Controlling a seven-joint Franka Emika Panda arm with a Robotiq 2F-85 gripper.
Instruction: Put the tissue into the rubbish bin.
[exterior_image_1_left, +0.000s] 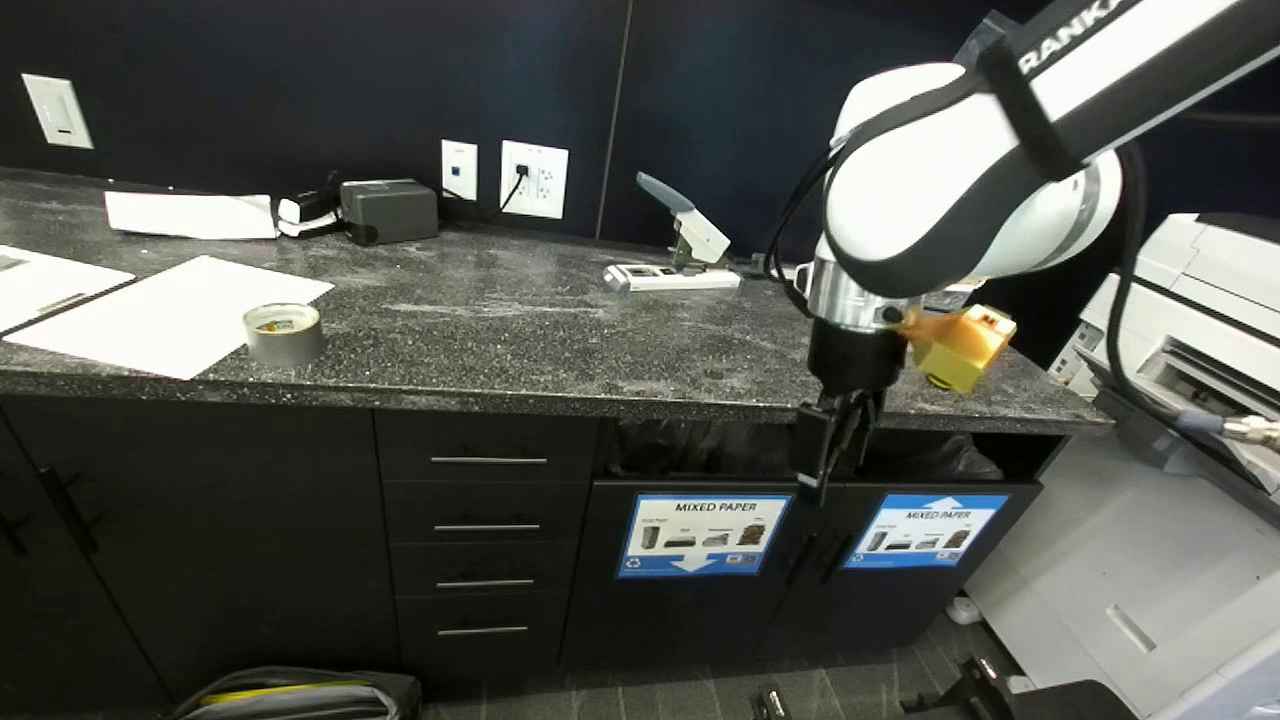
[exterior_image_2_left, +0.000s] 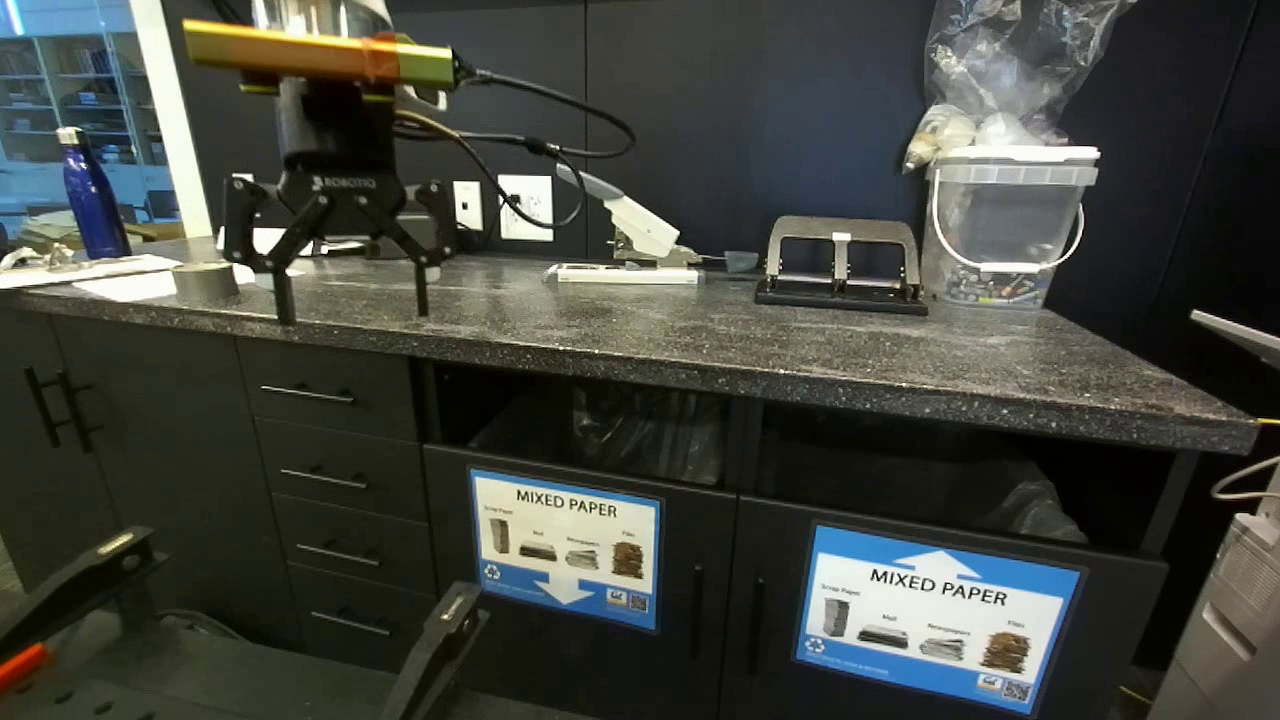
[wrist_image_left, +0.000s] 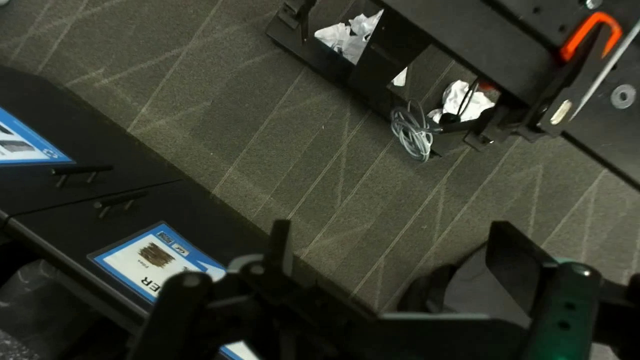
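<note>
Hanging near the counter (exterior_image_2_left: 680, 328), the gripper (exterior_image_2_left: 354, 315) is spread wide and holds nothing — perhaps for taking or freeing the tissue, whose place I cannot tell; the rubbish bin (exterior_image_2_left: 785, 540) opens just under this counter — presumably for easy dropping from the front

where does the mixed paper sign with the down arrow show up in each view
In an exterior view: the sign sits low, slightly right of centre.
In an exterior view: the sign sits low, slightly left of centre.
Wrist view: the sign is lower left, partly behind the claw.
Shared landmark: black door handle beside it.
</note>
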